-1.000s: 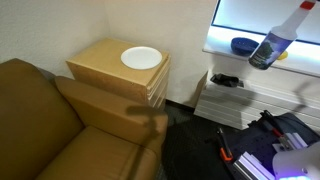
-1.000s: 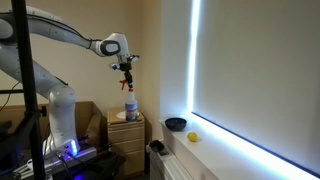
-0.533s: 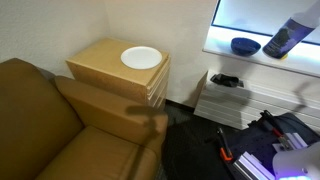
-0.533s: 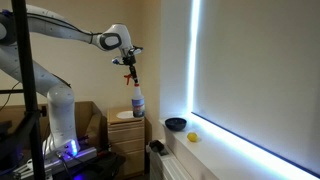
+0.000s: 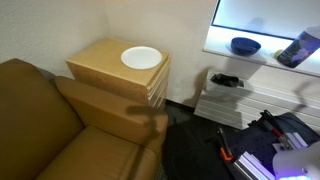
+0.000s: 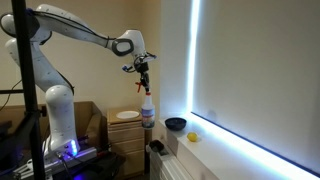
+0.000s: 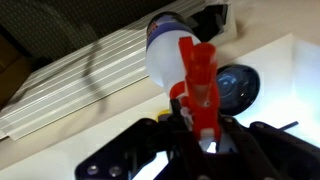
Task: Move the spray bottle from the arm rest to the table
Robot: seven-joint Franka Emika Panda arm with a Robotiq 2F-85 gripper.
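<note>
The spray bottle (image 6: 148,112) hangs in mid-air at the centre of an exterior view, upright, level with the edge of the white window sill (image 6: 232,152) and not touching it. It is well away from the arm rest (image 5: 108,104), which sits bare at the lower left of an exterior view. There the bottle (image 5: 300,48) shows only as a blurred, tilted shape at the far right edge, above the bright window sill (image 5: 222,47).

The gripper (image 6: 144,85) is clamped narrow on the bottle's red trigger head (image 7: 197,85). In the wrist view the head stands between the dark fingers and the round body (image 7: 172,52) points away toward the top of the frame.

Judged from this, the carry step is under way: pick-up done, set-down not yet. The next move calls for lowering the bottle onto a bare part of the window sill, beside the blue bowl (image 6: 176,124) and not on it, keeping the base flat, and then opening the fingers.

The bottle is whitish, translucent plastic, cylindrical, with a dark label band round the lower body. The window sill looks glossy, hard and flat. The arm rest is broad, boxy and padded, in brown, leather-like material. Near it a blocky tan wooden side table (image 5: 105,72) carries a round white plate (image 5: 141,58).
</note>
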